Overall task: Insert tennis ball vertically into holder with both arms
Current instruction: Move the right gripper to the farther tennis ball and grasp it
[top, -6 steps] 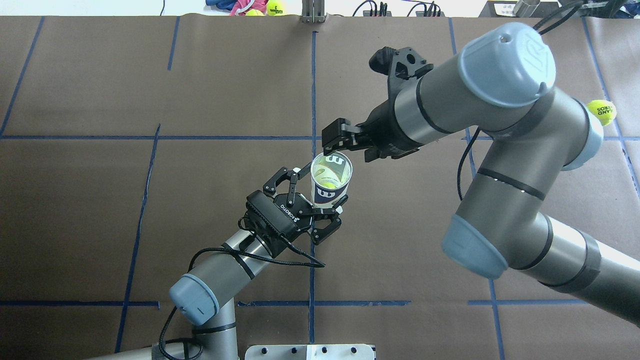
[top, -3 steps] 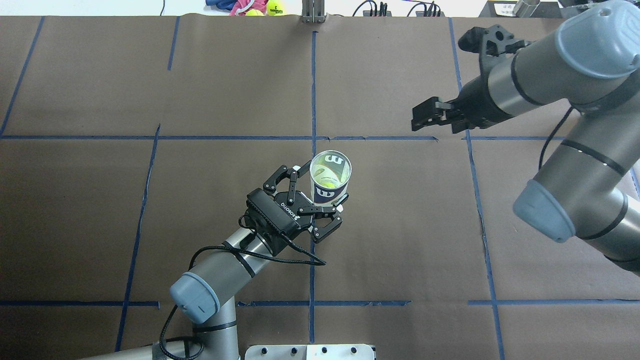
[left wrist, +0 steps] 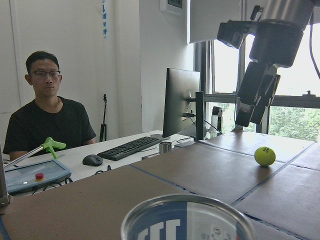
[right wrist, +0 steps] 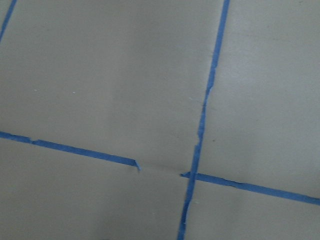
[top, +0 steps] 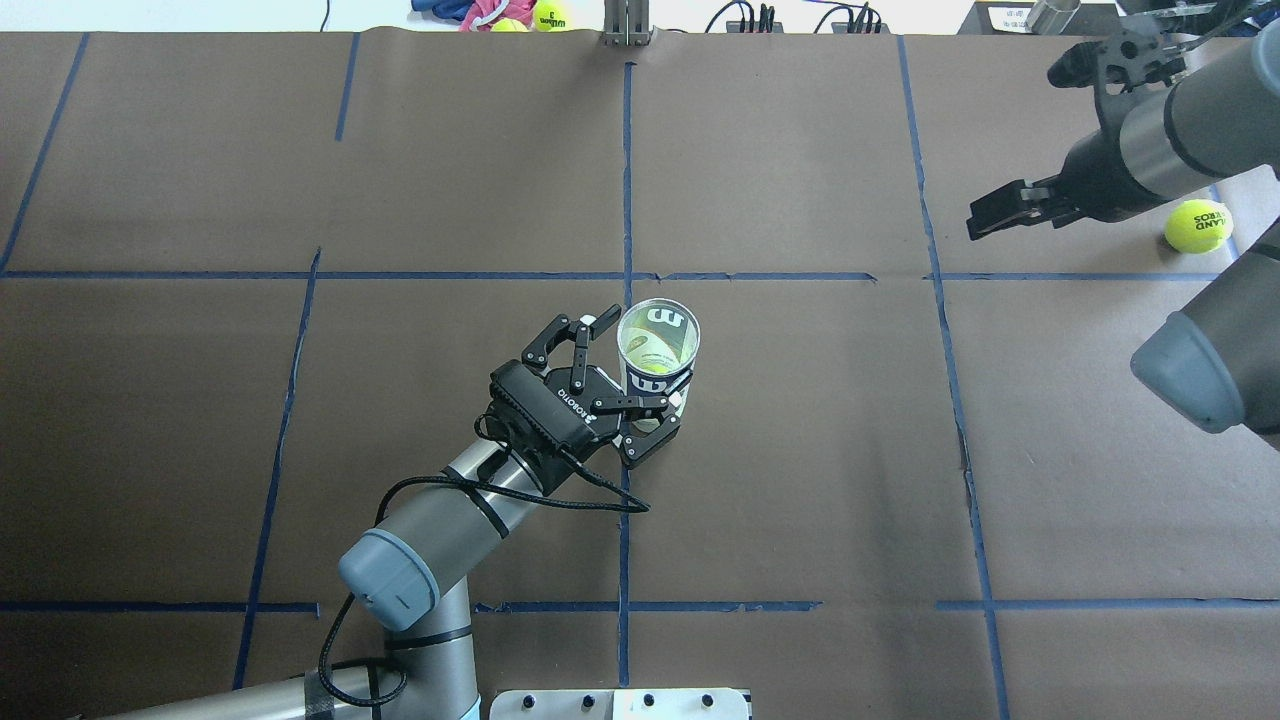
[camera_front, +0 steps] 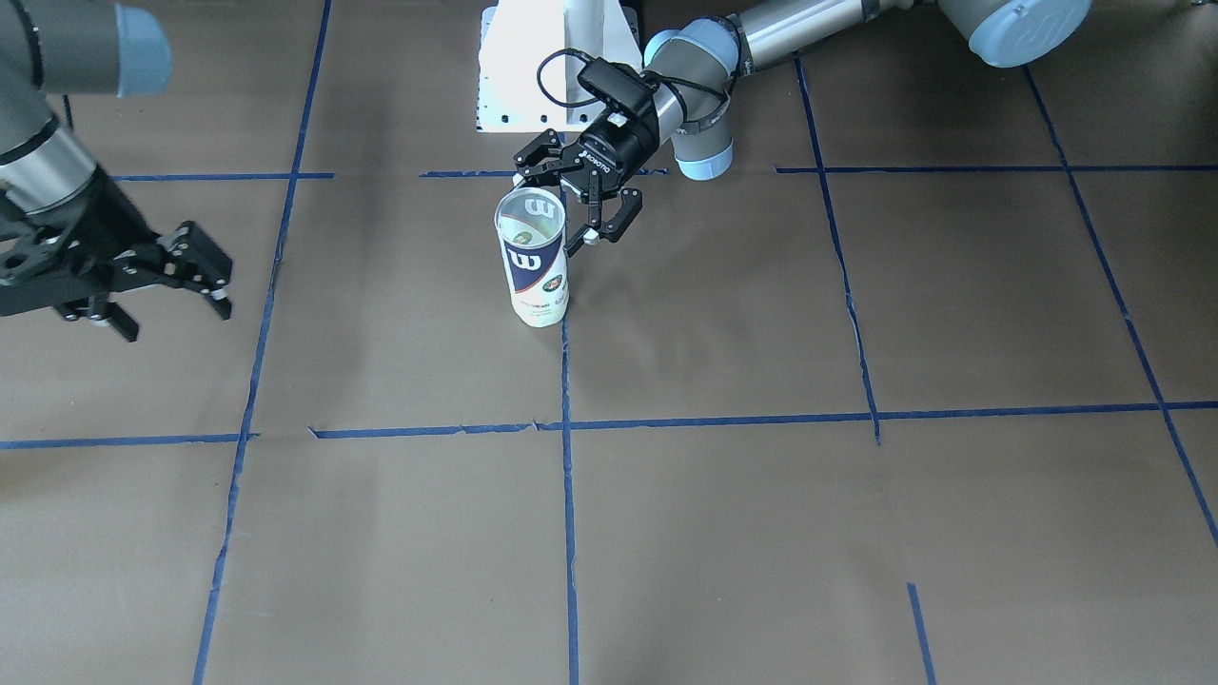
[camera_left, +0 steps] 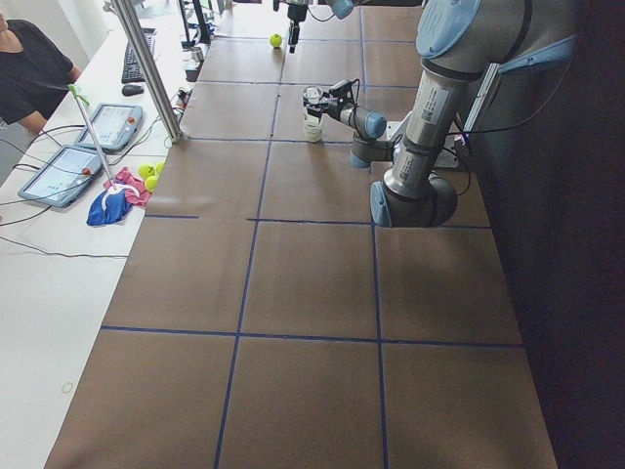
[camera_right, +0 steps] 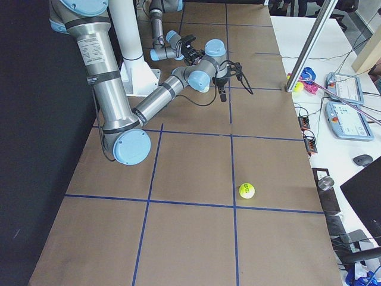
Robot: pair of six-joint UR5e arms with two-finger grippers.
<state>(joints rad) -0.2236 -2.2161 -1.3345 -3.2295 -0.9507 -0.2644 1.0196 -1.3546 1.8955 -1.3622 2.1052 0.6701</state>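
Ball in can; release step in hand.
We judge the tennis ball (top: 651, 364) sits low inside the upright holder (top: 658, 345), mid-way along the bench (top: 800, 450). The left gripper (top: 634, 362) has fingers spread either side of it, contact unclear; we'd back straight out, fingers wide, no nudging. The right gripper (camera_front: 162, 306) is spread, empty, well apart. Readable: white "W" on navy label; "ROBOTIQ" on left gripper; second ball (top: 1198, 225) print only partly legible.
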